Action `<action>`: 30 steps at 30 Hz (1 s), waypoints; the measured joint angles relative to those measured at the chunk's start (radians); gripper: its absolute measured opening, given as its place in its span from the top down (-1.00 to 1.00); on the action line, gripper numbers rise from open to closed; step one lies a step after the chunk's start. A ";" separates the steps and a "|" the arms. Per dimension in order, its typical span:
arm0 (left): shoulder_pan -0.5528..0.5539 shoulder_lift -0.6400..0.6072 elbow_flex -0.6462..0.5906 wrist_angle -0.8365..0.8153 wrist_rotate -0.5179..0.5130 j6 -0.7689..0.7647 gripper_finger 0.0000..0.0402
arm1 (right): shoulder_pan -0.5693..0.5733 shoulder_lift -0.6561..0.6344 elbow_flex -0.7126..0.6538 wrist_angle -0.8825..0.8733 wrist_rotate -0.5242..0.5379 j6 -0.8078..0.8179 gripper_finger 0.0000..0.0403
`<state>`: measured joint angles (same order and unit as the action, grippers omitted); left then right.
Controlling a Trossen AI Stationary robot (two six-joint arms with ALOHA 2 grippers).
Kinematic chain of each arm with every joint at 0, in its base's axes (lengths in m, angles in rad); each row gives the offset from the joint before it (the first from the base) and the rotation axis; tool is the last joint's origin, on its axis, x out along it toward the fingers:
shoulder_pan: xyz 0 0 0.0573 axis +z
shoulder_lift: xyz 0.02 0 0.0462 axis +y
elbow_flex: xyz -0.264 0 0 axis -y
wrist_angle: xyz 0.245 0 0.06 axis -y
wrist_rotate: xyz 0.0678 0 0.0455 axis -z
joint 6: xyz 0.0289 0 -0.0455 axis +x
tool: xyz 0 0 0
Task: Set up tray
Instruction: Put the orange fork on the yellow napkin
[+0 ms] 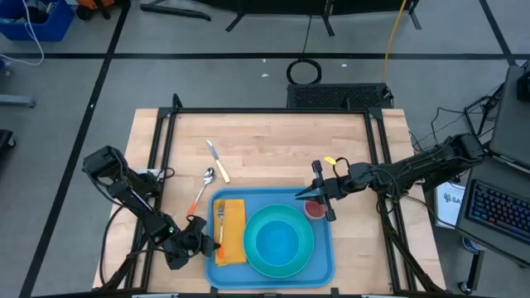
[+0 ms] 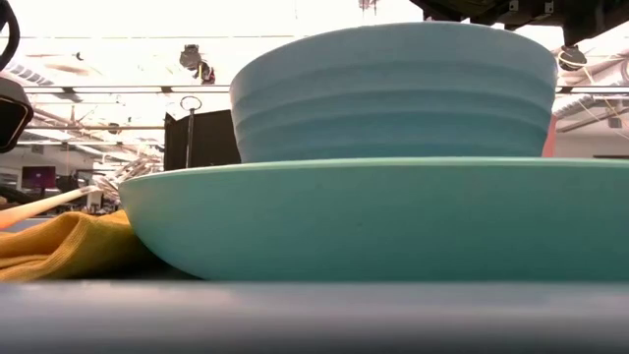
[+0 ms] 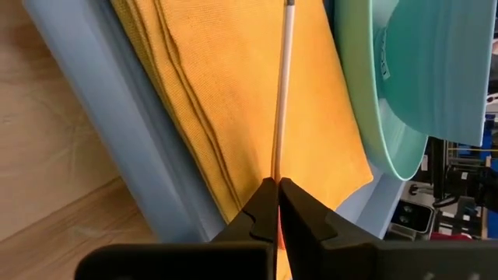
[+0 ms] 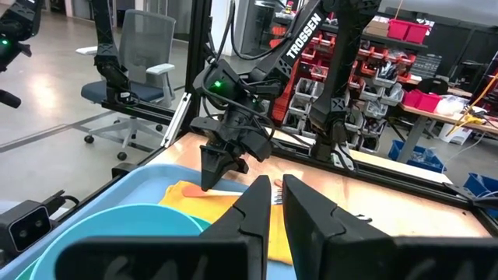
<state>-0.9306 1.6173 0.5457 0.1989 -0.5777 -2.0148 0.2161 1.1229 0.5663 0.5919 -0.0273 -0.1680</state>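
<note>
**Inspector:** Left claw (image 3: pixel 277 204) first. It is at the tray's left edge, near corner, fingers brought together on the orange end of the fork (image 1: pixel 221 222), which lies on the yellow napkin (image 1: pixel 232 232).

**Assistant:** And the right claw (image 1: pixel 319 192)?

**Inspector:** It hangs above the tray's far right corner, beside a small red cup (image 1: pixel 315 209). Fingers nearly together with a slim gap, nothing between them.

**Assistant:** Where is the tray (image 1: pixel 321 266)?

**Inspector:** Flat on the worktop (image 1: pixel 265 141), at the near edge, roughly central. Its long axis runs left to right. It carries the napkin on its left part and a turquoise plate (image 1: pixel 258 261) with a blue bowl (image 1: pixel 278 240) on top.

**Assistant:** Which step is in hand?

**Inspector:** My judgement: placing the fork. It lies along the napkin, tines toward the far side. The next move would call for the left claw to open and lift clear without dragging the fork askew.

**Assistant:** What is outstanding?

**Inspector:** A spoon (image 1: pixel 205 182) and a knife (image 1: pixel 217 160) lie on the worktop beyond the tray's left end.
</note>
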 joint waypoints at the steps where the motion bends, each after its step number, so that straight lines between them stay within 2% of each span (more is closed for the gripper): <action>1: 0.000 0.000 0.000 -0.001 0.000 -0.003 0.93 | 0.000 0.000 0.000 0.000 0.000 0.000 0.86; 5: 0.000 0.000 0.000 -0.003 0.000 -0.005 0.88 | 0.000 0.000 0.000 0.000 0.000 0.000 0.86; 13: 0.000 0.000 0.000 -0.002 0.000 -0.006 0.98 | 0.000 0.000 0.000 -0.006 0.000 0.000 0.86; 21: 0.000 0.000 0.000 0.002 -0.009 -0.005 0.88 | 0.000 0.000 0.000 -0.006 0.000 0.000 0.86; 30: -0.001 -0.015 0.000 0.042 -0.036 0.027 0.98 | 0.000 0.000 0.000 -0.006 0.000 0.000 0.86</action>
<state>-0.9318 1.6024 0.5453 0.2409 -0.6140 -1.9873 0.2158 1.1229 0.5663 0.5854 -0.0273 -0.1680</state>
